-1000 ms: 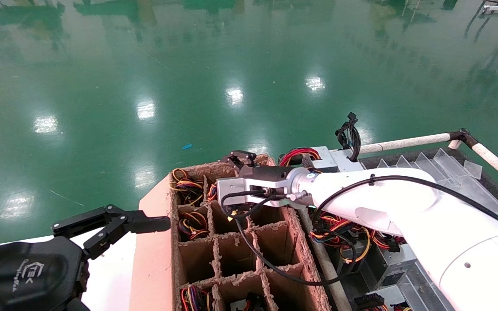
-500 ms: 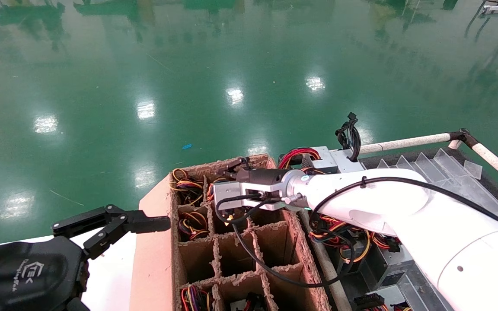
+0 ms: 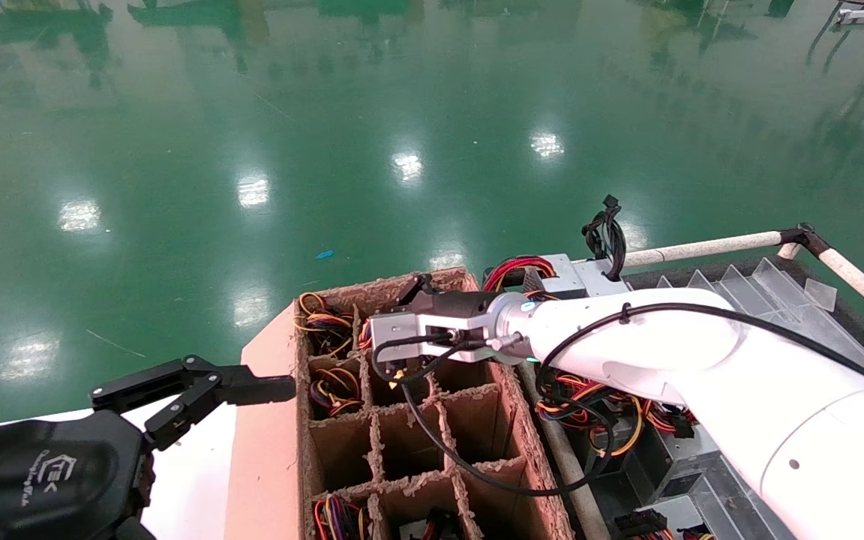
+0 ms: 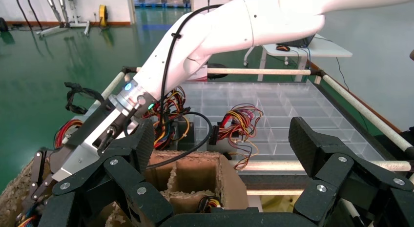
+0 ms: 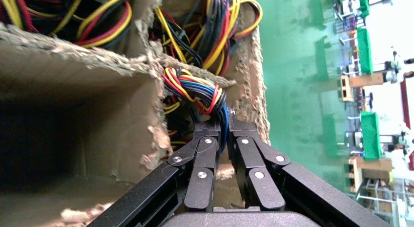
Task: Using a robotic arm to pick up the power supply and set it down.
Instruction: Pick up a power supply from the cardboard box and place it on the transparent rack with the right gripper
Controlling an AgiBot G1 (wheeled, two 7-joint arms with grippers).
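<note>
Before judging the grasp, pass over the black jointed left gripper (image 4: 222, 139), parked at the near left beside the brown corrugated cardboard crate (image 3: 533, 465) of divider cells, splayed wide and holding nothing. Farther in, past several empty near cells, find the glossy white robotic arm (image 3: 649, 337) reaching leftward across the crate from the right, with its slim black right gripper (image 5: 222, 127) dipped into the far row of cells, close to the far wall. Look there for the power supply (image 5: 195, 92), seen only as a thick bundle of red, yellow, blue and black wires rising over a ragged divider edge, with the grey metal box hidden, presumably down in that far cell.

Expect a dense, rigid, fairly heavy box on a soft, floppy tail. Better taken by the metal case, across two flat sides. Taken by the wires, likely to swing, slip through the pads, snag on torn cardboard and strain the leads at the case. If hauling by the bundle, lift slowly and straight up.

Clenched almost fully, with the right fingers (image 5: 207, 139) pinching that bundle at their tips and wires squeezed in the narrow gap between pads. Cannot tell whether touching the cardboard wall alongside. Beyond, on the right, more grey boxes (image 3: 672, 457) with coloured wires and a clear plastic compartment tray (image 3: 769, 289); farthest off, glossy green floor (image 3: 252, 112).
</note>
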